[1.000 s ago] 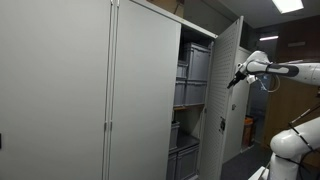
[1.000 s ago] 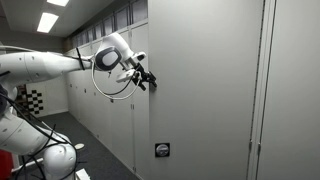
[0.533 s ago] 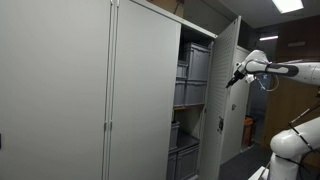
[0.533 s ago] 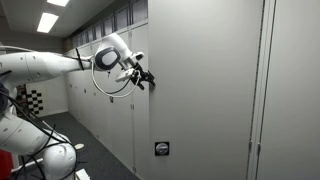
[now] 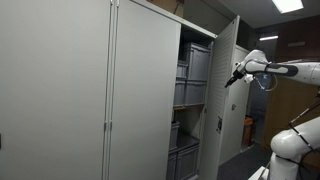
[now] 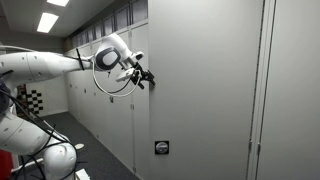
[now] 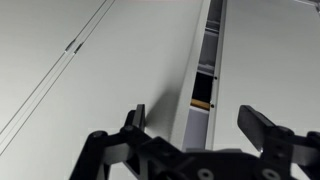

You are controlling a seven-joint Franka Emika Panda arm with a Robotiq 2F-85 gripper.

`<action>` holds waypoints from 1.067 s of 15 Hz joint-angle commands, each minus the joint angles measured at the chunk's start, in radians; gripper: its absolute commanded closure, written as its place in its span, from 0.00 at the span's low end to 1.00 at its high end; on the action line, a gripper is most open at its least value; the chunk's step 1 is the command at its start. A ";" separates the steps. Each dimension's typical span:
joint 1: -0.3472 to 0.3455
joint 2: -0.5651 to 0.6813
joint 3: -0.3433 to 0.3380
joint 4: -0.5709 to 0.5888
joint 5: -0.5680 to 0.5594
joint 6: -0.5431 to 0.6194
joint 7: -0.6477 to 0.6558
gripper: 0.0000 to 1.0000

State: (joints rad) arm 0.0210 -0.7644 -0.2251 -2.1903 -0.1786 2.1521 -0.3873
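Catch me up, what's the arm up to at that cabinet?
The Panda arm is reaching to the free edge of the open cabinet door. In the wrist view its jaws are spread and grip nothing, with what looks like the door's edge running between them; whether they touch it can't be told. Inside, grey bins sit on shelves. The neighbouring doors are shut.

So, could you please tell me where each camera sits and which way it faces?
Exterior view: before the cabinet front, facing its grey bins; arm and gripper at the open door.
Exterior view: outside that door, facing its outer face; arm and gripper show.
Wrist view: looks along the door edge between the open fingers.
All share door and gripper.
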 commanded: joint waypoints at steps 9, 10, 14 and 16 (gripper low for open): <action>0.037 0.093 0.032 0.074 0.048 0.049 -0.011 0.00; 0.039 0.099 0.034 0.080 0.048 0.048 -0.011 0.00; 0.044 0.124 0.041 0.104 0.050 0.046 -0.011 0.00; 0.044 0.137 0.044 0.118 0.051 0.045 -0.011 0.00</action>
State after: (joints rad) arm 0.0567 -0.6723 -0.1872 -2.1283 -0.1570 2.1761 -0.3873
